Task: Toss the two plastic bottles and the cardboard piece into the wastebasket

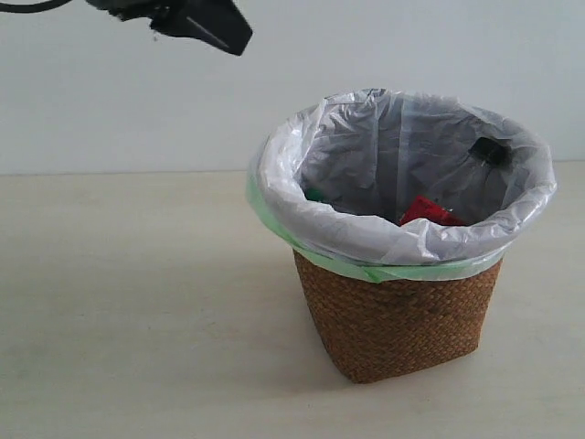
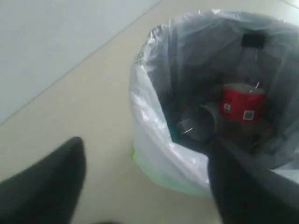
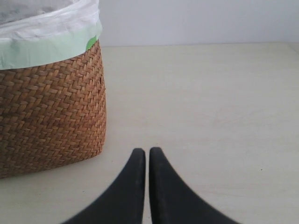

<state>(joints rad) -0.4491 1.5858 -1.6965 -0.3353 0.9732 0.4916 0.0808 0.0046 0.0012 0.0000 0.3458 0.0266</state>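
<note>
My left gripper [image 1: 219, 27] hangs high above the table [image 1: 119, 302], up and to the left of the basket [image 1: 402, 320] in the exterior view. The basket's mouth lies below and ahead of this gripper's fingers [image 2: 42, 186]. A bag [image 2: 154, 140] lines the inside and folds over the rim. Two bottles are in the basket. The slim bottle [image 2: 242, 102] leans toward the wall farthest from this gripper, and the wide bottle [image 2: 196, 123] lies nearer, beside it. My right gripper [image 3: 147, 151] sits low over the table. The basket stands just ahead of it and off to one side, not touching it.
</note>
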